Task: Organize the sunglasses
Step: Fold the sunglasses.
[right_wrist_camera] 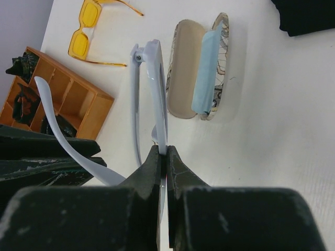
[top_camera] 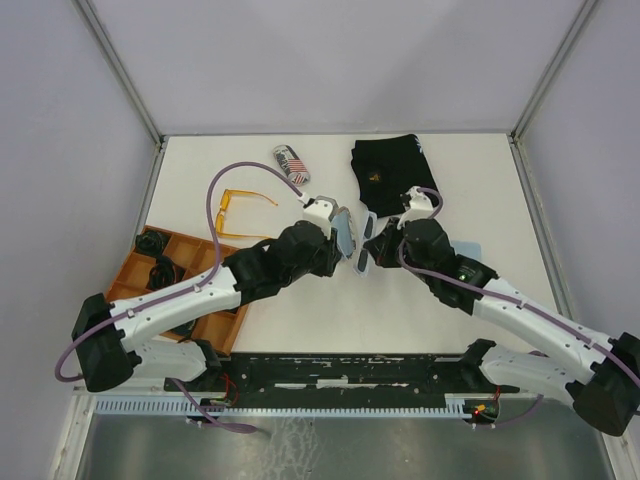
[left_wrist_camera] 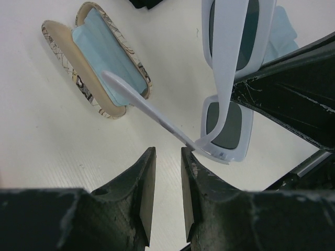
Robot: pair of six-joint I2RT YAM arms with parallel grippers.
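Roughly midway through the first of two pairs, judging by the layout; nothing stowed yet.

Clenched on the white pair (left_wrist_camera: 229,73) with the right gripper (right_wrist_camera: 164,151): frame pinched edge-on between shut jaws, over the middle of the desk (top_camera: 330,320) and seemingly clear of its surface. With one arm folded flat across the dark lenses and the other sticking out sideways. Poised with the left gripper (left_wrist_camera: 167,157) right at that loose arm's hinge, jaws parted a little and nothing between them. One finger just beside the hinge, contact impossible to confirm. Probably set up to push or pinch the loose arm shut.

Open and waiting on the desk near the held pair: a printed case (right_wrist_camera: 183,68), with a blue cloth (right_wrist_camera: 207,68) lying in one half. Likely home for the white pair, though only a guess.

Left to do, as far as can be judged:
- Fold the second arm.
- Lay the white pair in the case.
- Close it.

Then on to the orange pair (right_wrist_camera: 78,42), lying untouched toward the far-left corner, just beyond the tray (right_wrist_camera: 94,115), both arms spread. Near the far edge, left of centre, a second case (top_camera: 292,163), closed. Possibly meant for that pair, and in need of opening first.

Already in several tray compartments: dark things, too small to identify.
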